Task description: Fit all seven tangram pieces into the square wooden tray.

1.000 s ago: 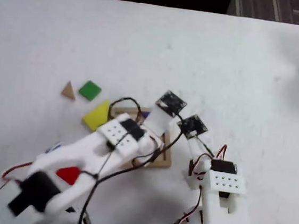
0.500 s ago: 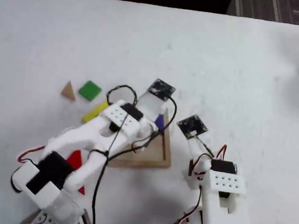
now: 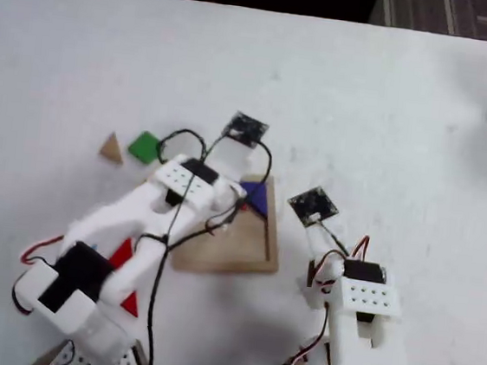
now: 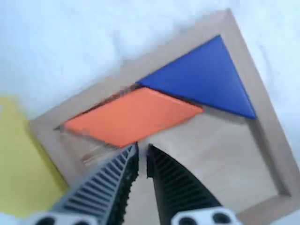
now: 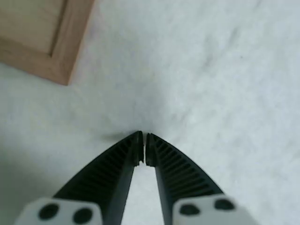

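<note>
Hovering over wooden tray point(image 4: 178, 44) with left hand point(image 4: 142, 150) pinched shut, empty, tips at edge of orange parallelogram point(image 4: 133, 115), seated beside blue triangle point(image 4: 201, 77). Likely between placements: two in, five out. Right hand point(image 5: 143, 140) likewise shut, empty, above counter point(image 5: 211, 70) off tray corner. Next, probably: open, shift to yellow triangle point(image 4: 23, 159) just outside rim; green square point(image 3: 144, 146) farther out.

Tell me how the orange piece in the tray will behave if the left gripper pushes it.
The orange piece looks flat, thin and rigid, so it should slide rather than bend or roll. Lying against the blue triangle and the tray rim, it probably has little room to travel. Its thinness likely makes pinching it awkward.
</note>
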Controlling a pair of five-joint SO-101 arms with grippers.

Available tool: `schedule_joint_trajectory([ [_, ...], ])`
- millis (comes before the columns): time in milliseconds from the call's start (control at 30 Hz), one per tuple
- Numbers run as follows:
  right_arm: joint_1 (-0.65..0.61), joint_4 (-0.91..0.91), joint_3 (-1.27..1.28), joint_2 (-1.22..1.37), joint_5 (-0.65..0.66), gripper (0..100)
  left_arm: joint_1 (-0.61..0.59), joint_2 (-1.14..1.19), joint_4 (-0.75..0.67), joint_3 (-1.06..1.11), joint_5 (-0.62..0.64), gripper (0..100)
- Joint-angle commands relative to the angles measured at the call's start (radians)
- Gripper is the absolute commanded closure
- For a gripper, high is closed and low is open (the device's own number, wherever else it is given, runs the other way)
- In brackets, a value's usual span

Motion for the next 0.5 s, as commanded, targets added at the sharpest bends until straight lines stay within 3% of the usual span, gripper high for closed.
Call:
schedule_joint_trajectory([
  [0,-0.013,-0.015,-0.005,-0.036,0.011,98.1,-0.022,-0.010,-0.034,-0.044,0.008,98],
  [467,-0.013,-0.015,-0.005,-0.036,0.011,98.1,-0.015,-0.019,-0.029,-0.044,0.008,98],
])
